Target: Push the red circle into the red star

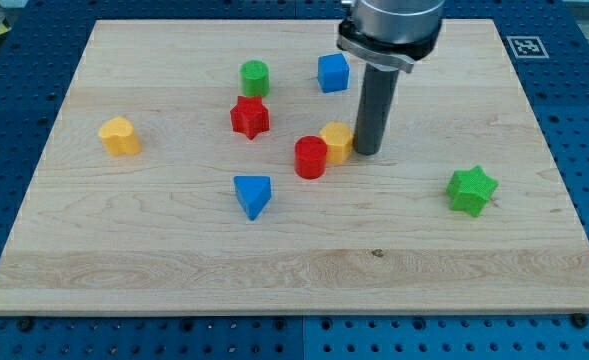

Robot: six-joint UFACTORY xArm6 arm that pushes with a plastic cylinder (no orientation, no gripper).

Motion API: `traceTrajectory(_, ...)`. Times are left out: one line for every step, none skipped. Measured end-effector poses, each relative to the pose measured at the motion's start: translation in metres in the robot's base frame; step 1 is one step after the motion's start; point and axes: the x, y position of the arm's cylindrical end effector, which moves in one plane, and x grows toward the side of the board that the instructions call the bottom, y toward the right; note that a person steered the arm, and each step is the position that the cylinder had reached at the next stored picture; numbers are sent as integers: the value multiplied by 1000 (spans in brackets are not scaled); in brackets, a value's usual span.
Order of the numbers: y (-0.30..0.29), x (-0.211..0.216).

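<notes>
Camera view: my tip point(365, 152) touches yellow block point(337, 141).

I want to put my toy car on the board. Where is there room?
Room along the view's bottom, below the blue triangle, and between the yellow block and the red star. The middle is crowded: red circle, yellow block and my tip sit packed together.

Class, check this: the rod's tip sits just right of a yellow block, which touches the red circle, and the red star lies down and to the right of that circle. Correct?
Not quite. The camera view shows the red star up and to the left of the red circle. The rest holds: my tip sits just right of the yellow block touching that circle.
</notes>
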Motion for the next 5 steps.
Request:
traceTrajectory(6,23)
traceTrajectory(1,52)
traceTrajectory(-34,53)
traceTrajectory(-40,53)
traceTrajectory(-47,48)
